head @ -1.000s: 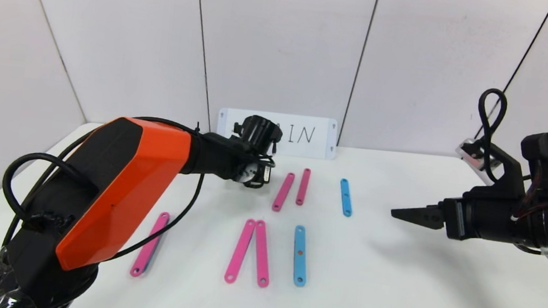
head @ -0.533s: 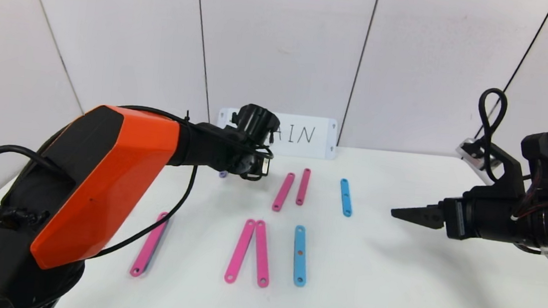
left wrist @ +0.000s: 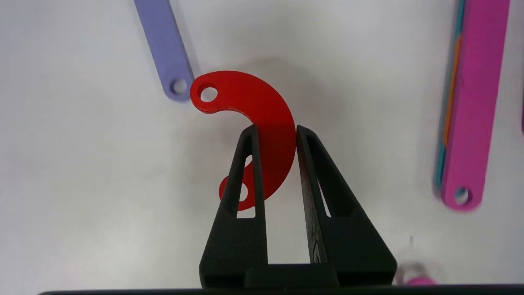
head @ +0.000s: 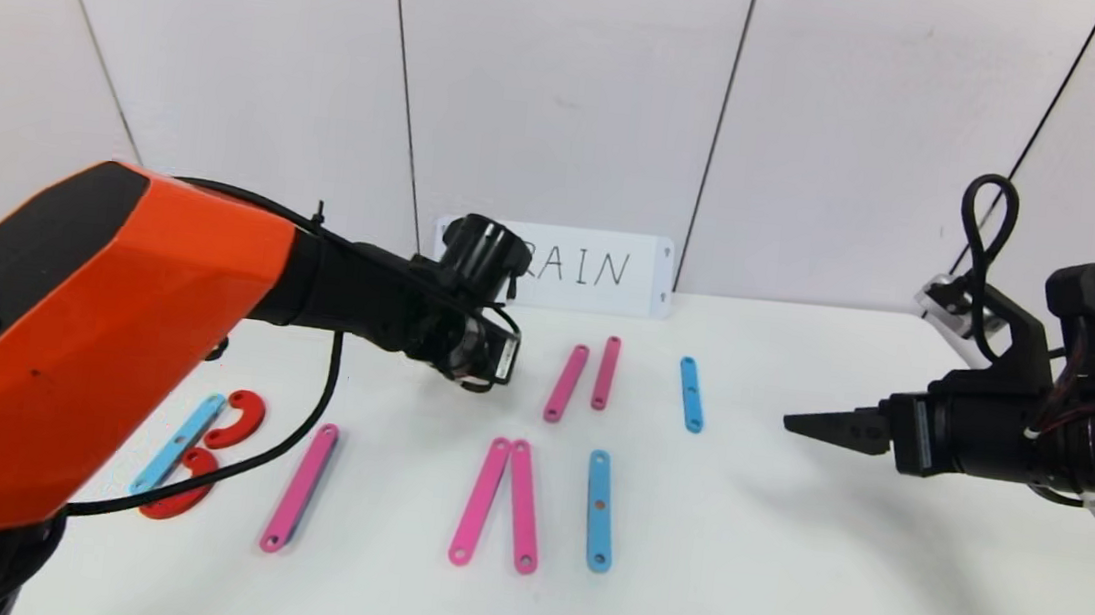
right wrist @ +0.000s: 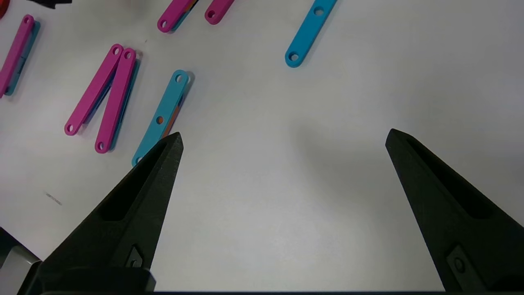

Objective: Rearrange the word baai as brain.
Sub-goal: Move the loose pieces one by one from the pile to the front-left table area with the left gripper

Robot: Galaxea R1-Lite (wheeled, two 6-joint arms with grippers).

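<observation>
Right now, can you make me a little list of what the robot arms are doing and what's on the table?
left gripper: shut on a red half-ring curve, near a purple strip
right gripper: open, holding nothing, off to the right side
table: pink strips, light-blue strips, two more red curves at the left
card: handwritten, against the back wall
</observation>
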